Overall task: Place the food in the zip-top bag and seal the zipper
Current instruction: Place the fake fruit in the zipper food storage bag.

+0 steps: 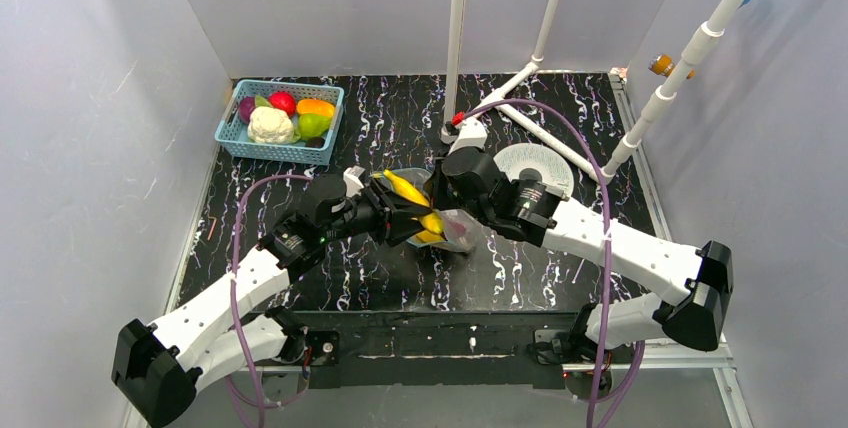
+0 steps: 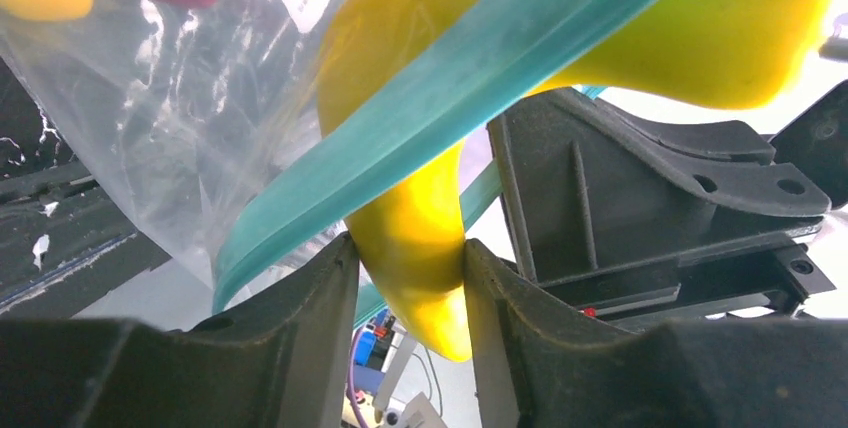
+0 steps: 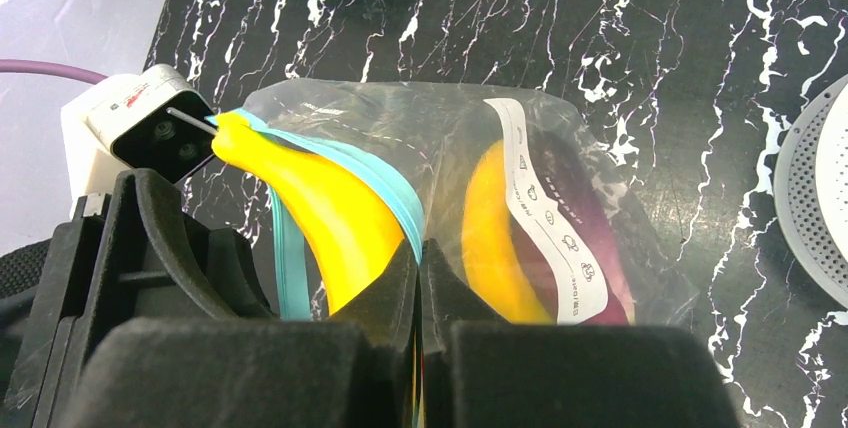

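Observation:
My left gripper (image 2: pixel 410 248) is shut on the lower end of a yellow banana (image 2: pixel 415 248), held off the table at the centre (image 1: pixel 408 188). The banana's other end pokes into the mouth of the clear zip-top bag (image 3: pixel 450 118), with the teal zipper (image 3: pixel 385 183) looping around it. My right gripper (image 3: pixel 420 253) is shut on one lip of that zipper, holding the bag up. A second yellow piece (image 3: pixel 495 238) and a purple eggplant (image 3: pixel 590 228) lie inside the bag. More food sits in the basket (image 1: pixel 280 120).
The light-blue basket stands at the back left of the black marbled table. A white perforated disc (image 1: pixel 535 166) lies behind the right arm. White pipes (image 1: pixel 457 38) rise from the table's back centre and right side.

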Controlling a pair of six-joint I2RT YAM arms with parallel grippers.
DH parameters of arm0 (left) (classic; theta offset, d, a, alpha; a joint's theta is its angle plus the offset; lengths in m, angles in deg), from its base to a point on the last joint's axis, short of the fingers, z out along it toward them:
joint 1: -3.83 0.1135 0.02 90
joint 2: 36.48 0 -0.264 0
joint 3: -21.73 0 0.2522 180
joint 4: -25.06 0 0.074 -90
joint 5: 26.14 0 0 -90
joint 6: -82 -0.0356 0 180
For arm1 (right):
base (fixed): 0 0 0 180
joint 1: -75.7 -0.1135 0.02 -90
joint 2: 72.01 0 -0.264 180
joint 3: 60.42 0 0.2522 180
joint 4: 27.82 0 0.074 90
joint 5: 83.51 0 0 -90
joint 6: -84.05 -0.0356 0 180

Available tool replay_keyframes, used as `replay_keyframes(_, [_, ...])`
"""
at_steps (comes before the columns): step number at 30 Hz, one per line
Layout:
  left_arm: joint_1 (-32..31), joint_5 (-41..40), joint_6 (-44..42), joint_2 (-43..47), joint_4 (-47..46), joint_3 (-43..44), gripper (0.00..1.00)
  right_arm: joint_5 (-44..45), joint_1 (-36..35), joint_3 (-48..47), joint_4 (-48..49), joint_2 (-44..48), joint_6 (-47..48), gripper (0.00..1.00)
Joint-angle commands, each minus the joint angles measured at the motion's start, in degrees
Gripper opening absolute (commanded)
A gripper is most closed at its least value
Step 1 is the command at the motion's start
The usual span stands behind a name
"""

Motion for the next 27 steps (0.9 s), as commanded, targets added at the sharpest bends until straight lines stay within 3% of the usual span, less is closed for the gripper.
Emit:
replay_keyframes(1, [-0.1,-2.9,-0.1,1.1,2.7,0.8,0.45,-0.9,-0.3,-0.6,3.2,2.3,0.6,0.01])
replay_keyframes(8, [0.0,-5.3,-4.4,2.4,8.9,3.3,0.70,0.2,-0.4,-2.1,1.7,2.8,0.8,0.01])
replay_keyframes(13, [0.1,-8.4,-11.7,5.3,19.8,8.8,0.74,0.8,-0.4,-2.6,0.4,3.3,0.3,0.01])
replay_keyframes(18, [0.1,-10.2,-14.0,6.5,23.9,10.7,0.75,1.1,-0.3,-4.1,-0.4,2.9,0.5,0.01])
replay_keyframes(21, [0.1,-12.3,-21.1,6.4,30.2,16.0,0.74,0.6,-0.3,-5.0,-1.0,2.8,0.1,0.01])
replay_keyframes(27, [0.2,-15.5,-45.1,-0.3,45.1,31.7,0.71,0.9,0.6,-7.3,-5.5,1.1,0.5,0.01])
